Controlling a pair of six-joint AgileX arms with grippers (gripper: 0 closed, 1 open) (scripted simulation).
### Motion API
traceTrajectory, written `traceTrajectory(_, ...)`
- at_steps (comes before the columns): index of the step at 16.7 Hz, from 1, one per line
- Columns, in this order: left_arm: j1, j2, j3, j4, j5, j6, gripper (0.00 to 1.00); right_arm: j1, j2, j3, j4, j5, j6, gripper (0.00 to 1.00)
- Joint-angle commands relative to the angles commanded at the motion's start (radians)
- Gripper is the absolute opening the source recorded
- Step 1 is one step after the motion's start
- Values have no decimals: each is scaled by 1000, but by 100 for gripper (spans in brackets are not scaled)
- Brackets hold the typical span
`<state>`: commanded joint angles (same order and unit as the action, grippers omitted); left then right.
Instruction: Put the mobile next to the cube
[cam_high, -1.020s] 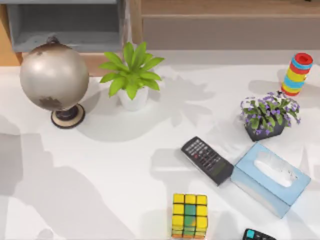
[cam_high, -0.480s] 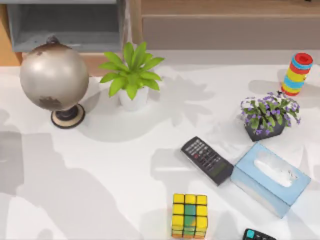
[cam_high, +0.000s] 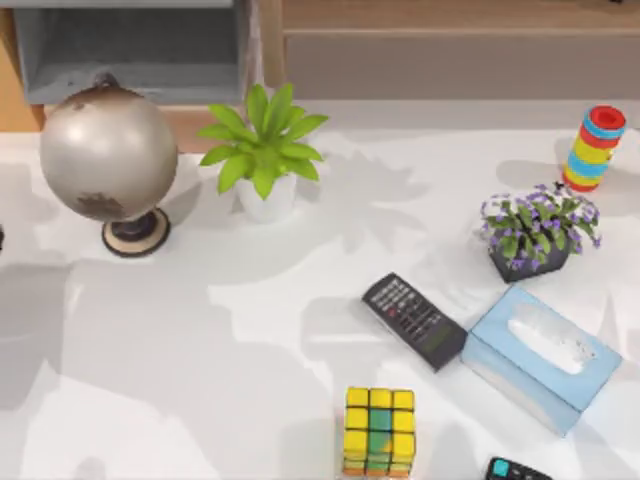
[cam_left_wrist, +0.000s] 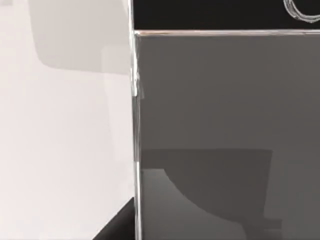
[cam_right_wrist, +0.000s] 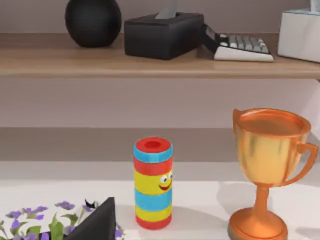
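Note:
The cube (cam_high: 379, 431), mostly yellow with green and teal squares, stands near the table's front edge, right of the middle. In the left wrist view the mobile (cam_left_wrist: 225, 130) is held in my left gripper very close under the camera, above the white table, showing a grey glossy face, a dark band at one end and a round button (cam_left_wrist: 302, 10). A dark corner of my left gripper (cam_left_wrist: 115, 225) lies beside the mobile's long edge. A small dark piece of my left arm (cam_high: 1, 238) sits at the table's left edge. A dark tip of my right gripper (cam_right_wrist: 95, 222) hangs near the purple flowers.
A black keypad remote (cam_high: 414, 320) and a pale blue tissue box (cam_high: 540, 358) lie right of the cube, with a small black gadget (cam_high: 515, 470) at the front. A globe (cam_high: 108, 155), a green plant (cam_high: 263, 150), a flower pot (cam_high: 535, 235), a striped toy (cam_high: 594, 148) and a trophy (cam_right_wrist: 267, 170) stand behind.
The shadows on the left side of the table have shifted, and a dark piece of my left arm now shows at the left edge. Nothing on the table has moved.

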<state>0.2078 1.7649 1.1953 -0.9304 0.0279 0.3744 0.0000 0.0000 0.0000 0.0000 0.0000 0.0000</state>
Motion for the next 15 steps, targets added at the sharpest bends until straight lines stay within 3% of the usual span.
traceTrajectory(6,-195,-36,-50,-102,27,-275,0,0,0,0,0,0,0,100)
traceTrajectory(15,-581,-89,-109,-162,44,-726,0,0,0,0,0,0,0,100)
